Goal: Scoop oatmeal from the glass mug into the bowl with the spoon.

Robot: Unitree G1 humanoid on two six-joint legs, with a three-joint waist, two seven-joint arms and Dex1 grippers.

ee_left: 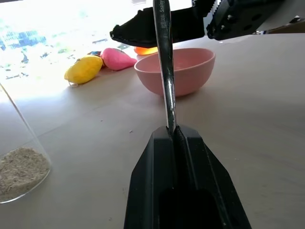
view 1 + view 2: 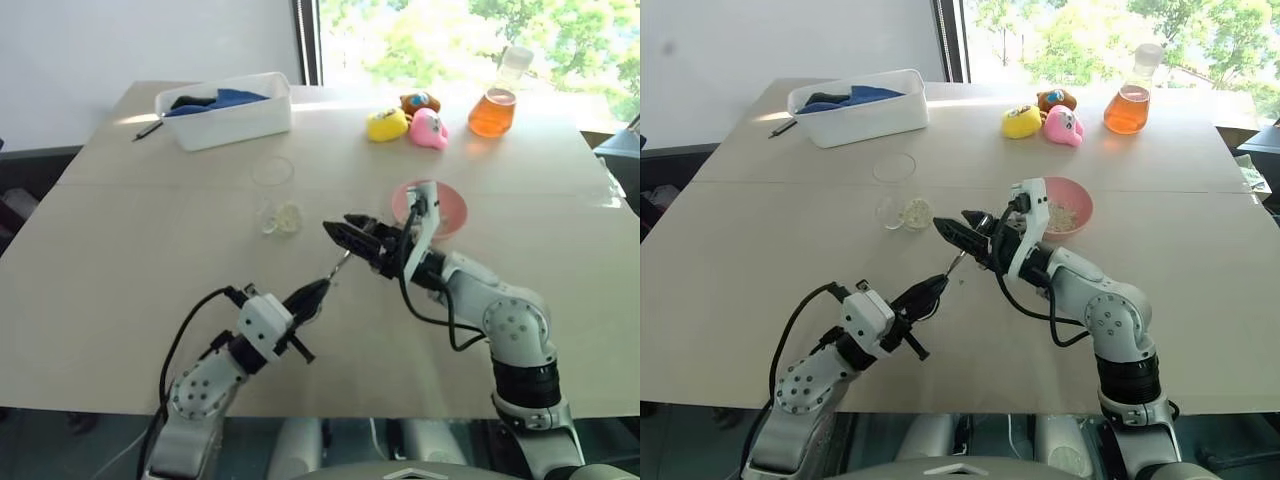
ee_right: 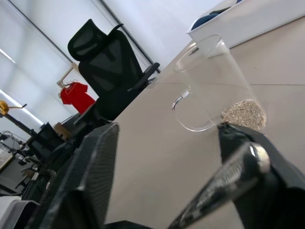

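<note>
Two grippers meet over the middle of the table [image 2: 120,250], both at the spoon [image 2: 340,264]. The left gripper [image 2: 318,292] is clamped tight on the handle's lower end, so the slim silver shaft rises from between its black fingers toward one o'clock. The right gripper [image 2: 340,232] reaches in from three o'clock with its fingers parted around the spoon's upper end; in the right wrist view the shaft lies against one finger [image 3: 267,181] while the other finger stands apart, so it has not closed on it. The glass mug [image 2: 281,217] stands just beyond the two grippers at about eleven o'clock from them, upright, with a thin layer of oatmeal [image 2: 288,215] in its bottom. The pink bowl [image 2: 1076,203] sits at about two o'clock from the spoon, partly hidden behind the right wrist, and pale flakes show inside it. The mug's clear round rim is open. Toward the far edge, at eleven o'clock, stands a white tub [image 2: 225,112] holding blue cloth, with a dark pen [image 2: 147,130] beside it. At one o'clock are a yellow toy [image 2: 387,125], a pink toy [image 2: 429,129] and a small brown toy [image 2: 420,101], close together, and a flask [image 2: 494,105] of orange liquid beside them.
</note>
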